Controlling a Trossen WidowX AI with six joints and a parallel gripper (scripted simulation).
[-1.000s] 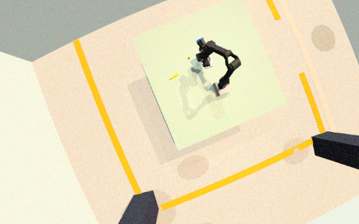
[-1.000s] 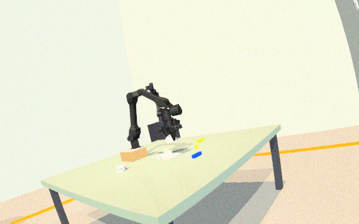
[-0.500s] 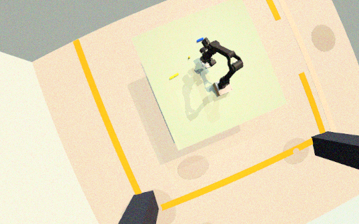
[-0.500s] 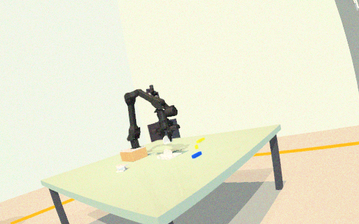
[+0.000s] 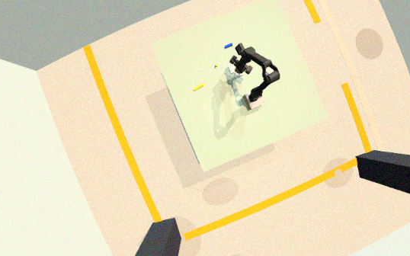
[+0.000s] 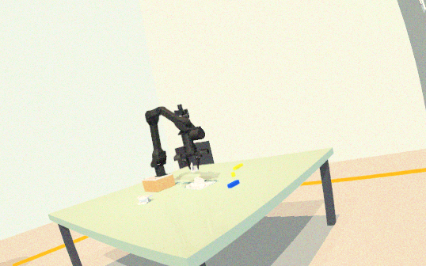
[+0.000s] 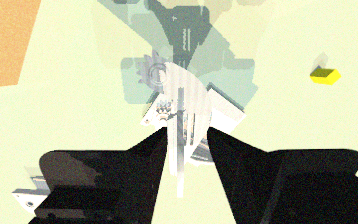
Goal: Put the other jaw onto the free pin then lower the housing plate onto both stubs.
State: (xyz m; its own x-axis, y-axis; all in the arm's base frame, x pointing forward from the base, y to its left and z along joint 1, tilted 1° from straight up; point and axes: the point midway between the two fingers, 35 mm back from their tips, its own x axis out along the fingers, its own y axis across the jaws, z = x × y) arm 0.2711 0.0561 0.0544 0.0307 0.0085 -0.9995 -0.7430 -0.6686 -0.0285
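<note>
My gripper point(image 6: 193, 169) point(image 7: 187, 131) is shut on a pale grey gear-toothed jaw point(image 7: 187, 95), its toothed end at the upper left in the wrist view. The held jaw is above the white base point(image 6: 211, 184) point(image 7: 227, 114) and hides much of it. Part of the seated jaw point(image 7: 200, 153) shows beneath, by the right finger. Small round details show on the base left of the held jaw; the free pin cannot be told clearly. A white piece with a hole, apparently the housing plate point(image 7: 22, 196) point(image 6: 144, 199), lies apart from the base, partly behind the left finger in the wrist view.
An orange block point(image 6: 158, 184) point(image 7: 5, 40) is by the arm's foot. A blue block point(image 5: 228, 46) point(image 6: 233, 184), a small yellow block point(image 5: 216, 66) point(image 6: 233, 174) point(image 7: 326, 76) and a longer yellow block point(image 5: 199, 87) point(image 6: 237, 166) lie on the pale green table point(image 5: 245, 141) point(image 6: 135, 229).
</note>
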